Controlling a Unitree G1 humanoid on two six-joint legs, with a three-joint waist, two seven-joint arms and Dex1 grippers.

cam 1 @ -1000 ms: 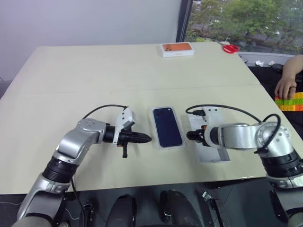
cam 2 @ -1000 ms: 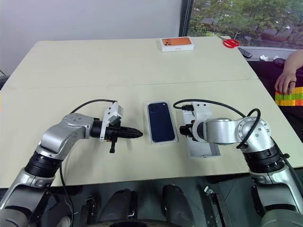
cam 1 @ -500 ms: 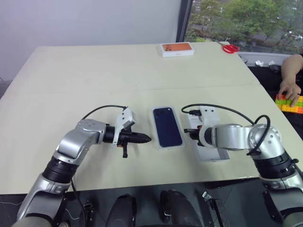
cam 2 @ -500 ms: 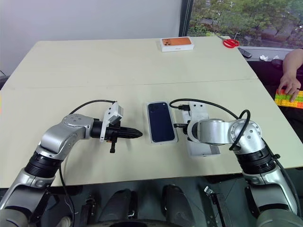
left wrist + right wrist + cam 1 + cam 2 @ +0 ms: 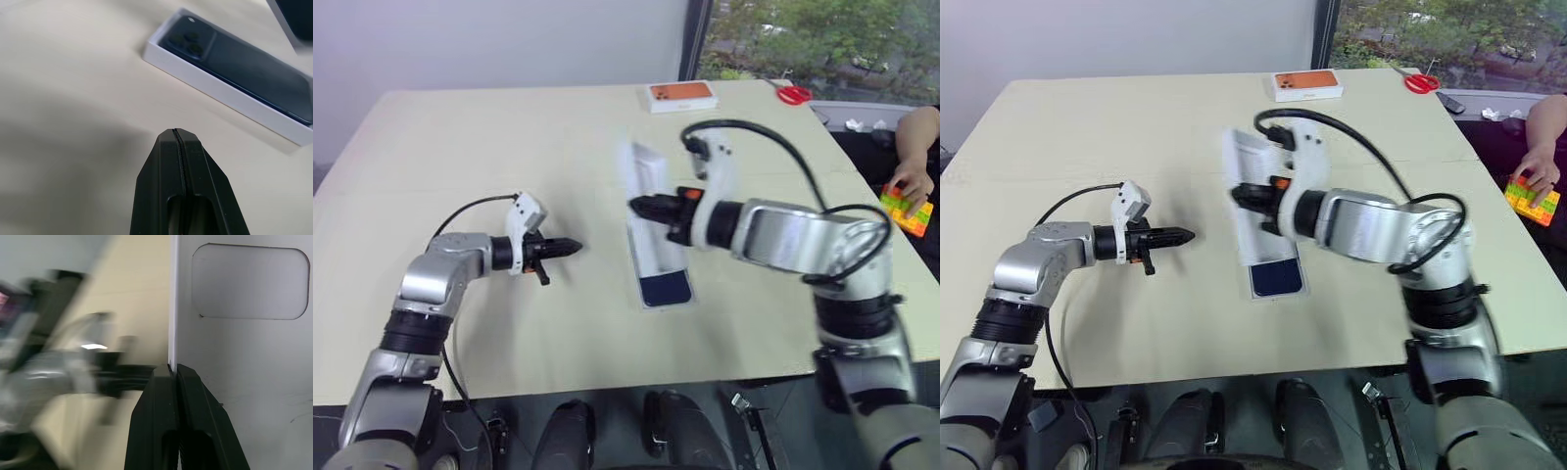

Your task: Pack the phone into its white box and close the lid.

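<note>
orange-printed box [image 5: 680,96], red scissors [image 5: 794,95], toy bricks [image 5: 907,209]

Both arms silver-grey metal w/ black ribbed joints, black cables looping over wrists; white cam mounts; black left pincer [image 5: 570,248], right pincer [image 5: 641,208].

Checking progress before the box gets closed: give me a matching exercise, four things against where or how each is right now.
Things:
1. phone
2. lid
3. orange box
4. left hand

States:
A. at the far table edge
B. shut and empty, above the table
C. lying in the white box
D. held up by the right hand

Pairs: 1-C, 2-D, 3-A, 4-B
</note>
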